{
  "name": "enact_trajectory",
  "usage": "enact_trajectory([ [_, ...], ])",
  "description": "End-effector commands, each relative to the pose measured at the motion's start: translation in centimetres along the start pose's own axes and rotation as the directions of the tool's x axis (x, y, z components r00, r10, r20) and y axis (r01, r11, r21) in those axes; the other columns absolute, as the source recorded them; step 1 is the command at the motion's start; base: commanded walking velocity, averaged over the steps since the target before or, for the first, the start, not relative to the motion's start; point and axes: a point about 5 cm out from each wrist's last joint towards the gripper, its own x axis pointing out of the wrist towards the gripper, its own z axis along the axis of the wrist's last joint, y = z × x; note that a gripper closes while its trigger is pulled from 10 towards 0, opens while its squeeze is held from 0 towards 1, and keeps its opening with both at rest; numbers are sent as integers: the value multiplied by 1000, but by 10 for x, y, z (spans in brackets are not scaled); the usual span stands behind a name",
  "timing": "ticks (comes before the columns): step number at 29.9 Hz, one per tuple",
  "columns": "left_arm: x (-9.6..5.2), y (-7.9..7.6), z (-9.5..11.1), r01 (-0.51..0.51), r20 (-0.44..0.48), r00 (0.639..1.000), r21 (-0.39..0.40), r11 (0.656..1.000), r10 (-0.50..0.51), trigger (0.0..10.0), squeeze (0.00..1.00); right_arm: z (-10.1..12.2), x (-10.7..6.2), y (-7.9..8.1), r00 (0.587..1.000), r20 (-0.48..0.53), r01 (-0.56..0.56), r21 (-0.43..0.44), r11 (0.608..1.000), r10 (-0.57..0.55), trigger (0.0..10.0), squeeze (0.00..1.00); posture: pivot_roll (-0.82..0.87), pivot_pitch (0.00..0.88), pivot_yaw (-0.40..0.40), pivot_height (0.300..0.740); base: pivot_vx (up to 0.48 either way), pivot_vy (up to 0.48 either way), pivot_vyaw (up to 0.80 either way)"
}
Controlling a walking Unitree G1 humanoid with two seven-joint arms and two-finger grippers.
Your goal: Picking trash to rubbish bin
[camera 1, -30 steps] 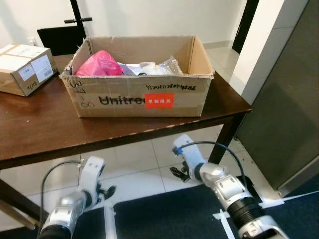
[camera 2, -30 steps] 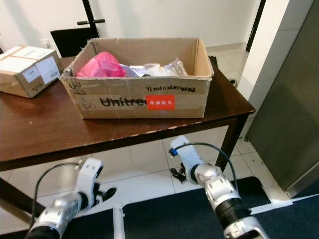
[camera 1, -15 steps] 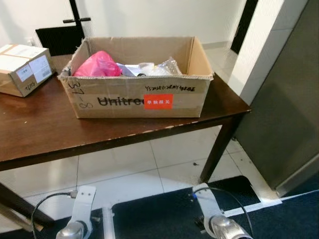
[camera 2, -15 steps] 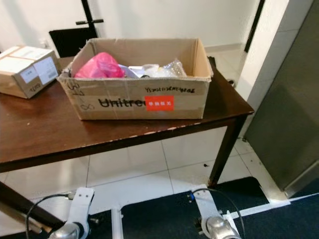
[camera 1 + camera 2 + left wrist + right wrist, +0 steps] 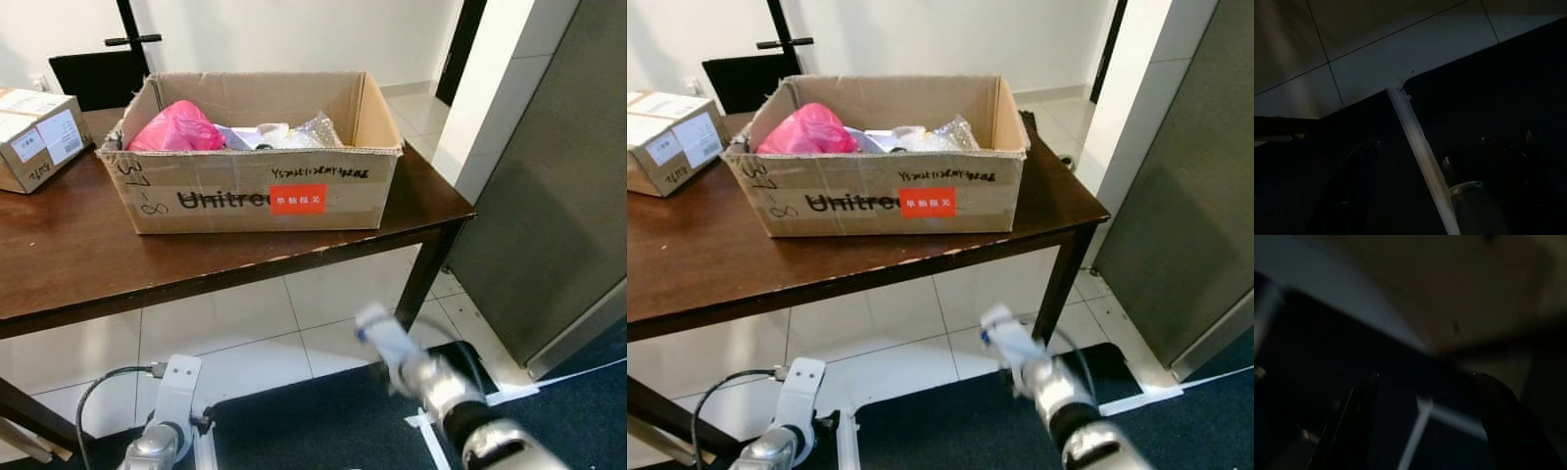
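Cardboard box near table front edge, both grippers' jaws wide above floor mat

— What sits on the dark wooden table?

— An open cardboard box with "Unitree" printed on its front and a red label beside the lettering. Inside lie a pink plastic bag at the robot's left end and crumpled clear wrapping near the middle. A smaller sealed carton stands apart at the left edge.

— And below the table?

— White floor tiles, then a dark mat marked with white tape. The left arm hangs low over the mat's edge, a black cable looping from it. The right arm is blurred, low beside the table leg.

— To the right?

— A grey panel.
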Motion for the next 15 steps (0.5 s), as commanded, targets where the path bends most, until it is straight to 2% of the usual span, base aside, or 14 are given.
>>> enact_trajectory([
  [1,0,-2,0,3,6,1000,11,1000,-3,10000,0,16,-3,7,995,45,-87,-34,996,88,10000,0,-93,157,21,740,0,0,0],
  [2,0,-2,1,8,13,1000,17,1000,-8,10000,0,59,-18,1,974,159,-139,-143,980,161,10000,0,-91,167,27,740,0,0,0],
  [3,0,-1,3,12,20,1000,27,1000,-12,10000,0,105,-39,-2,935,272,-169,-219,961,227,10000,0,-87,177,28,740,0,0,0],
  [4,0,-1,4,15,26,1000,35,999,-16,10000,0,132,-56,-1,902,333,-185,-276,943,274,10000,0,-87,177,28,740,0,0,0],
  [5,0,-1,4,15,26,1000,35,999,-16,10000,0,132,-56,-1,902,333,-185,-276,943,274,10000,0,-87,177,28,740,0,0,0],
  [6,0,0,6,14,30,999,35,999,-15,10000,0,159,-74,-2,868,390,-180,-329,927,307,10000,0,-86,184,27,740,0,0,0],
  [7,0,0,6,14,30,999,35,999,-15,10000,0,159,-74,-2,868,390,-180,-329,927,307,10000,0,-86,184,27,740,0,0,0],
  [8,0,1,9,9,40,999,29,1000,-11,10000,0,193,-99,-5,828,458,-145,-382,913,323,10000,0,-99,185,24,740,0,0,0],
  [11,1,0,12,11,53,999,21,1000,-12,10000,0,240,-138,-11,764,555,-61,-446,893,330,10000,0,-108,192,20,740,0,0,0],
  [12,1,0,13,12,54,998,21,1000,-14,10000,0,251,-147,-13,744,582,-44,-448,893,328,10000,0,-108,195,19,740,0,0,0],
  [13,1,0,13,12,54,998,21,1000,-14,10000,0,251,-147,-13,744,582,-44,-448,893,328,10000,0,-108,195,19,740,0,0,0],
  [14,1,-1,13,13,55,998,21,1000,-14,10000,0,265,-162,-15,721,612,-3,-465,885,324,10000,0,-112,198,16,740,0,0,0],
  [15,1,-1,13,13,55,998,21,1000,-14,10000,0,269,-167,-15,714,620,9,-472,882,324,10000,0,-112,198,16,740,0,0,0],
])
